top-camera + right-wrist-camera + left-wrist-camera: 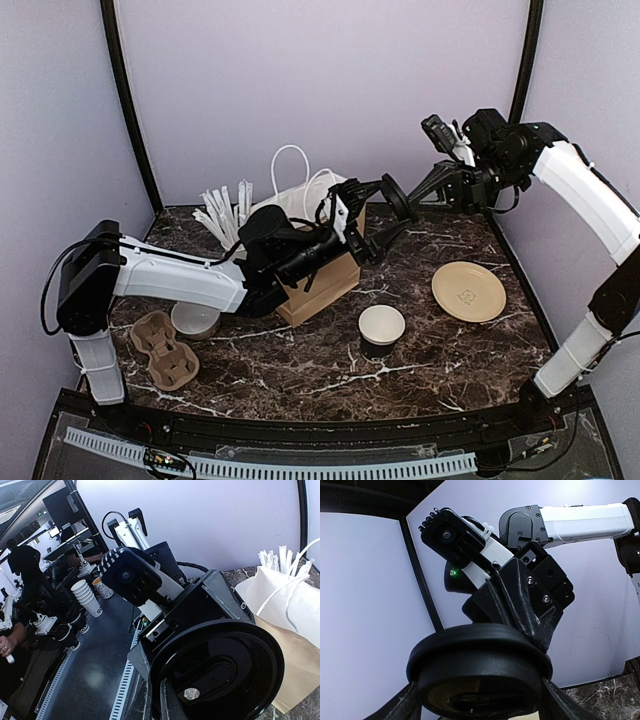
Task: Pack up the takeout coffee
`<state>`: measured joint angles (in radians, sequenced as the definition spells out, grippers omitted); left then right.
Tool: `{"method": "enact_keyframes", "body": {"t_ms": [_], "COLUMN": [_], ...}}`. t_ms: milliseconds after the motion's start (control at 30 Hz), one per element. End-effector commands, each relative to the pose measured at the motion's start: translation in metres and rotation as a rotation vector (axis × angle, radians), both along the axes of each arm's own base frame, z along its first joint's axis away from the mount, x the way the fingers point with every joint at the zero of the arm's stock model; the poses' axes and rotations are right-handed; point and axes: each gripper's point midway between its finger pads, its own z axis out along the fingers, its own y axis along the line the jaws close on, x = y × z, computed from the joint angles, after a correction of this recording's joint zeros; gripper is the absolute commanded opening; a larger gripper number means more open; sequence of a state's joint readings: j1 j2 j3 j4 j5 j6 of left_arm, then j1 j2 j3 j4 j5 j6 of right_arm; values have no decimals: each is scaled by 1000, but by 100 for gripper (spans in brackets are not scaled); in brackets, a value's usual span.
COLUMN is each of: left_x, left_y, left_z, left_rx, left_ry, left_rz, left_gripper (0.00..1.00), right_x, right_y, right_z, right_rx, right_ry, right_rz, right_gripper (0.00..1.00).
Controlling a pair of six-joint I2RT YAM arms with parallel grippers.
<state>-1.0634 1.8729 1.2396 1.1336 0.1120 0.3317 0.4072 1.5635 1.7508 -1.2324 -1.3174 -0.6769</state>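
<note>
The round black lid (394, 197) is held in the air to the right of the brown paper bag (322, 272), between both grippers. My left gripper (382, 218) grips it across its width; in the left wrist view the lid (480, 672) fills the gap between my fingers (406, 705). My right gripper (413, 190) pinches the lid's rim from the right; in the right wrist view the lid (220, 672) stands face-on in my fingers (171, 702). The small black cup (381, 329), white inside, stands open and uncovered on the table in front of the bag.
A white cup of white sticks (224, 210) stands behind the bag on the left. A white bowl (195, 320) and a cardboard cup carrier (164, 350) lie at the left front. A tan plate (468, 291) lies at the right.
</note>
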Motion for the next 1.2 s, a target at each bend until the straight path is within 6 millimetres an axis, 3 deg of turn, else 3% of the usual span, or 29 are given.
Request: {"method": "enact_keyframes", "body": {"t_ms": [0, 100, 267, 433, 500, 600, 633, 800, 1000, 1167], "left_x": [-1, -1, -1, -6, -10, -23, -27, -57, -89, -99], "left_y": [5, 6, 9, 15, 20, 25, 26, 42, 74, 96], "left_z": [17, 16, 14, 8, 4, -2, -9, -32, -53, -63], "left_rx": [-58, -55, -46, -26, -8, 68, 98, 298, 487, 634], "left_ry": [-16, -12, 8, 64, 96, 153, 176, 351, 566, 650], "left_rz": [12, 15, 16, -4, -14, -39, -56, -135, -196, -146], "left_gripper": [79, 77, 75, 74, 74, 74, 74, 74, 71, 71], "right_x": [-4, -3, 15, 43, 62, 86, 91, 96, 94, 89], "right_y": [2, 2, 1, -35, -50, -68, -74, -86, -73, -54], "right_z": [5, 4, -6, -17, -31, -77, -104, -203, -263, -305], "right_rx": [21, 18, -59, -95, -148, -286, -342, -582, -740, -842], "right_ry": [-5, -3, 14, 6, -38, -95, -86, -119, -44, -2], "right_rz": [19, 16, -77, -254, -377, -559, -593, -641, -589, -490], "right_gripper": [5, 8, 27, 35, 37, 40, 41, 42, 39, 33]}}
